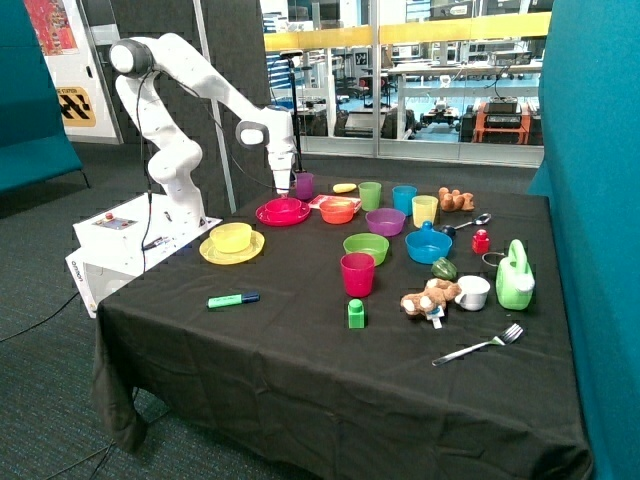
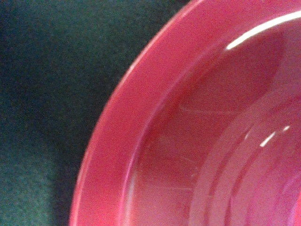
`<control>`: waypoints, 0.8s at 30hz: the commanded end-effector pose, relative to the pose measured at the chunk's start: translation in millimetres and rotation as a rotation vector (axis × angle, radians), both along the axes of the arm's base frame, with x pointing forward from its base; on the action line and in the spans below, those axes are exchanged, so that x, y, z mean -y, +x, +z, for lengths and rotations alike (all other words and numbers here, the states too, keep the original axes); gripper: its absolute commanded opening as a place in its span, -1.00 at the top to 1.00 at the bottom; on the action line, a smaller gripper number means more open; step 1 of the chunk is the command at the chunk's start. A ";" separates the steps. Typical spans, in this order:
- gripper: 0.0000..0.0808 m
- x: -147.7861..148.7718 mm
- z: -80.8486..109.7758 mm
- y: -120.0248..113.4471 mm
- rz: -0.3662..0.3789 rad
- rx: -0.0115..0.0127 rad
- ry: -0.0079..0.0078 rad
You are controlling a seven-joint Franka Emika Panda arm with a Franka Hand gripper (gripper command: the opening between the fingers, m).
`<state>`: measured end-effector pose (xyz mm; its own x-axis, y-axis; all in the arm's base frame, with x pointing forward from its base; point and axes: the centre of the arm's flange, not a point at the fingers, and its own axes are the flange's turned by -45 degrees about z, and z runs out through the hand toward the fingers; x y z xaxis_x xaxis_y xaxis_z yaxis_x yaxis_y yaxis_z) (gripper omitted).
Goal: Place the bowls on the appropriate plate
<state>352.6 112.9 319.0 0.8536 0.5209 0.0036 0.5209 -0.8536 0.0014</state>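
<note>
Here the tool (image 1: 284,186), its grip state impossible to tell, hangs just above the small pink-red plastic bowl (image 1: 284,208) on the matching pink-red plate (image 2: 101,155); light, stiff, slick, it is probably best pinched at the rim. The small yellow plastic bowl (image 1: 232,237) sits on its yellow plate (image 1: 212,252).

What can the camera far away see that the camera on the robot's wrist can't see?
Only the outside view shows the whole arm, its end effector low over the pink-red bowl, the yellow bowl sitting on the yellow plate, and the cups and toys across the table. Only the wrist view shows the pink-red plate's rim up close, with shiny highlights. Both show the pink-red plate and the dark tablecloth.
</note>
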 end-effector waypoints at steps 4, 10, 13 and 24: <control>-0.67 -4.5 14.4 8.9 0.004 -0.0038 -0.0007; -0.63 -4.3 25.2 17.7 0.001 -0.0038 -0.0007; -0.59 -4.0 31.6 24.1 -0.009 -0.0038 -0.0007; -0.62 -4.2 58.7 55.3 -0.066 -0.0038 -0.0006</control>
